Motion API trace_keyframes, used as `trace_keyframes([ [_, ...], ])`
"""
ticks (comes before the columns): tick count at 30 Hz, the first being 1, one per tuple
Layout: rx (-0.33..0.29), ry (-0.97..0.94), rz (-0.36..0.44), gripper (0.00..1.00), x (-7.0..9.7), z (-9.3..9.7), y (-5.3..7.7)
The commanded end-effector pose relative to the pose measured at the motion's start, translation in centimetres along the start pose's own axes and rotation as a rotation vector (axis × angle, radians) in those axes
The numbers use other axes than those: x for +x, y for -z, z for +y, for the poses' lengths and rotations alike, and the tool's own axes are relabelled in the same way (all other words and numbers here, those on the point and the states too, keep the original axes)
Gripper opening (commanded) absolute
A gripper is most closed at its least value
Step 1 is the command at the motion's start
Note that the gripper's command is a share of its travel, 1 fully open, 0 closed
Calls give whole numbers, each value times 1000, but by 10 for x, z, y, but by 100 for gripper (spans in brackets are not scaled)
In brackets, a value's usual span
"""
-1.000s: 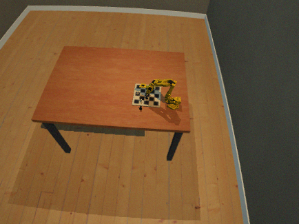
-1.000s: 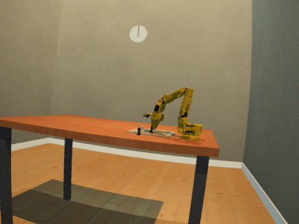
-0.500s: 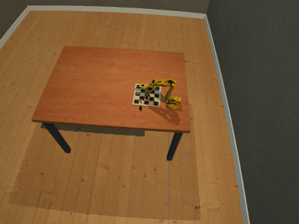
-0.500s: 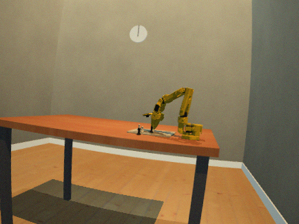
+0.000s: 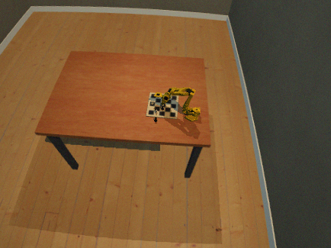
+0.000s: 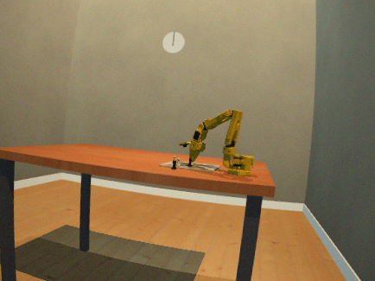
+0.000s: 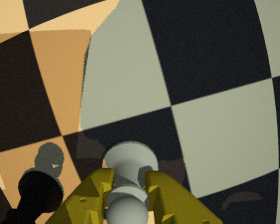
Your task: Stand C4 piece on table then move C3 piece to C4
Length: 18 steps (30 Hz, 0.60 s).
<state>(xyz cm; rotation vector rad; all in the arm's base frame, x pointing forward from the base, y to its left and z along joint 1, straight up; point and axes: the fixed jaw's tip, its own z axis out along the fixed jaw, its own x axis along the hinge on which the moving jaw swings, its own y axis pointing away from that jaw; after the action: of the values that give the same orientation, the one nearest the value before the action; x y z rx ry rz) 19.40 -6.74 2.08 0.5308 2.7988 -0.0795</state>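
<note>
The chessboard (image 5: 164, 106) lies on the table next to the arm's base (image 5: 191, 113). In the wrist view my gripper (image 7: 129, 181) is low over the board and shut on a white pawn (image 7: 128, 187). Its two yellow jaws press the pawn's neck from both sides. The pawn stands upright with its base on a dark square. A black piece (image 7: 34, 200) stands upright just left of the jaws. In the top view a black piece (image 5: 155, 120) stands upright on the table, just off the board's near edge. In the exterior view the gripper (image 6: 189, 161) points down at the board.
A small white piece (image 6: 174, 158) stands near the board's left end, close to the black piece (image 6: 174, 166). The arm's base (image 6: 237, 163) sits near the table's right edge. Dark and light squares show at the top edge of the wrist view.
</note>
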Motion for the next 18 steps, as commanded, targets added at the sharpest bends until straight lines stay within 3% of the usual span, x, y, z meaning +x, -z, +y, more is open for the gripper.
trace_keyframes([
  [1, 1, 3, 13, 2, 1, -1, -1],
  [18, 1, 3, 13, 0, 1, -1, -1],
])
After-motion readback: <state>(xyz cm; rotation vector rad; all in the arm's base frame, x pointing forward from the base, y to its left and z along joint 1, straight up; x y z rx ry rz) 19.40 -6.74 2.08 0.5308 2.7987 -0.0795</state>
